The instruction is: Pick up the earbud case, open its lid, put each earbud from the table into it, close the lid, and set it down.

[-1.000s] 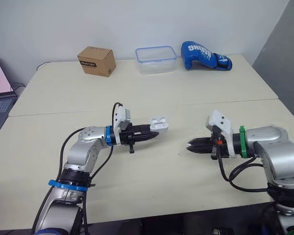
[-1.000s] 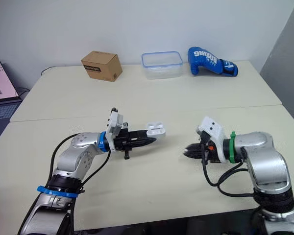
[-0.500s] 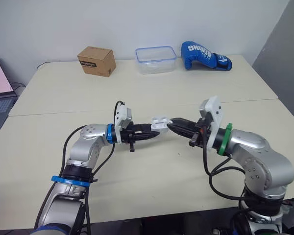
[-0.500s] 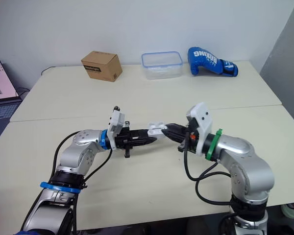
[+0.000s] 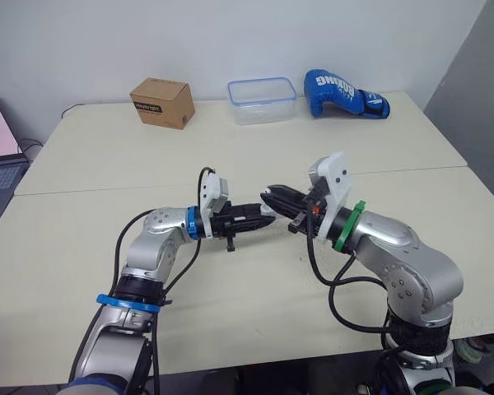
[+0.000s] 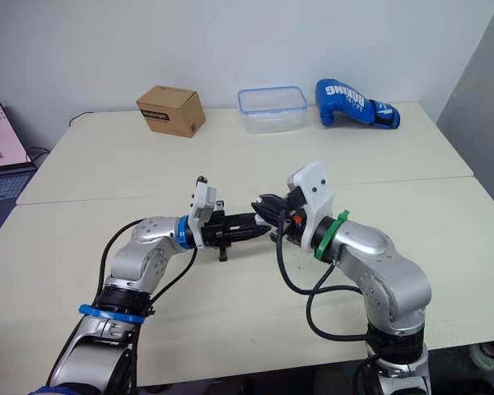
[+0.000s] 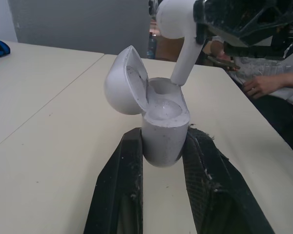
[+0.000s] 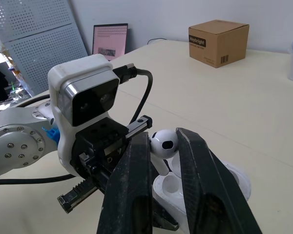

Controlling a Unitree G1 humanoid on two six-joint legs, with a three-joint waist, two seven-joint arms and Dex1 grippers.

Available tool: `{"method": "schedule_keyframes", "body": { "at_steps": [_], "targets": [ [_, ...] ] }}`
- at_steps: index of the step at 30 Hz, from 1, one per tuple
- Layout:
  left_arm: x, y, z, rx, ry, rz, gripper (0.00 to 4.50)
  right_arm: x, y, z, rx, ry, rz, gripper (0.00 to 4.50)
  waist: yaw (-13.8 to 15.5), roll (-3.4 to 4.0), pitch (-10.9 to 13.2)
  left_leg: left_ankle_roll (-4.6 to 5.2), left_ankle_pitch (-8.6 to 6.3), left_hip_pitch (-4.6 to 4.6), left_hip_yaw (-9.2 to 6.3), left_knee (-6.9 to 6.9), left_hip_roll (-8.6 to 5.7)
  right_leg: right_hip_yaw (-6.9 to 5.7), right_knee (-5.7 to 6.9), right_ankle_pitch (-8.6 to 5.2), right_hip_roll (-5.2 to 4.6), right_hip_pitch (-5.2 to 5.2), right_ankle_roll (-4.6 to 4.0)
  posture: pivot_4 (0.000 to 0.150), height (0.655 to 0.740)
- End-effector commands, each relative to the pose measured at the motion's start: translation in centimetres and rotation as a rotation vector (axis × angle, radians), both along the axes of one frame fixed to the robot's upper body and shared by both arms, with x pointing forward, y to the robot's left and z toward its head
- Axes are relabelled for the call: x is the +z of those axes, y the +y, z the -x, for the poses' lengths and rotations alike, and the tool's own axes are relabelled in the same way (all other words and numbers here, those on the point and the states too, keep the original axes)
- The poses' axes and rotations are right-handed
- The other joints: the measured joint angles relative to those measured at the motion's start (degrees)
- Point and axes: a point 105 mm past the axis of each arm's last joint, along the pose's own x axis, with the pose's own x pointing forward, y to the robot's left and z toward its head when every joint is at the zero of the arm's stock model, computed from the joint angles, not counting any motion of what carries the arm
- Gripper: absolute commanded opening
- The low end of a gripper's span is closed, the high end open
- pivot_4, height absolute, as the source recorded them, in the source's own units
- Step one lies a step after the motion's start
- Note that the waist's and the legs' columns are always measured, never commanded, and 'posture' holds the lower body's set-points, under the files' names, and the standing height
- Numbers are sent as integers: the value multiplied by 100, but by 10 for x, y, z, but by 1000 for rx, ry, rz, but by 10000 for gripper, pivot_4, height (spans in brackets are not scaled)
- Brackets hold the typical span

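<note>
Right claw (image 8: 163, 140) pinches earbud (image 7: 185, 53) over open earbud case (image 7: 158, 117) clamped in left claw (image 7: 163, 148); off-axis stem may jam or drop.

I am holding my left arm bent at the elbow, forearm reaching toward 3 o'clock, with the left gripper (image 5: 263, 217) clamping the earbud case (image 7: 164, 134) between both fingers. I am holding my right arm folded inward, forearm pointing toward 10 o'clock, with the right gripper (image 5: 268, 194) pinching an earbud (image 8: 164, 142) at 12 o'clock from the left fingertips.
</note>
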Motion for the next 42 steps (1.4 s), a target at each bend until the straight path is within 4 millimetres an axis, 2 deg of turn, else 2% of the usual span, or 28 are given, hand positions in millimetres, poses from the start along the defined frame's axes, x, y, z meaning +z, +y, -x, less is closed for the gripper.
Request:
{"method": "schedule_keyframes", "body": {
  "at_steps": [1,20,30,38,42],
  "targets": [
    [12,0,0,2,-51,19,7743,7,3,4,5,-24,-30,3904,0,0,0,0,0,0,0,0,0,0,0,0,0,0,0,1500,7307],
    [32,-3,5,3,-57,69,7743,-5,3,-4,-54,33,3,3904,0,0,0,0,0,0,0,-1,0,0,-1,0,1,0,0,1500,7307],
    [39,-5,2,35,-77,94,7743,-13,5,1,-55,81,18,3904,0,0,0,0,0,0,0,-1,0,0,0,0,1,0,0,1500,7307],
    [39,-6,4,25,-74,92,7743,-7,1,-1,-85,22,24,31257,0,0,0,0,0,0,1,-2,1,1,-2,0,2,0,0,1500,7307],
    [37,-5,5,24,-70,86,7743,-2,-5,-2,-98,-28,35,31257,0,0,0,0,0,0,1,-2,0,1,-2,0,2,0,0,1500,7307]
  ]
}}
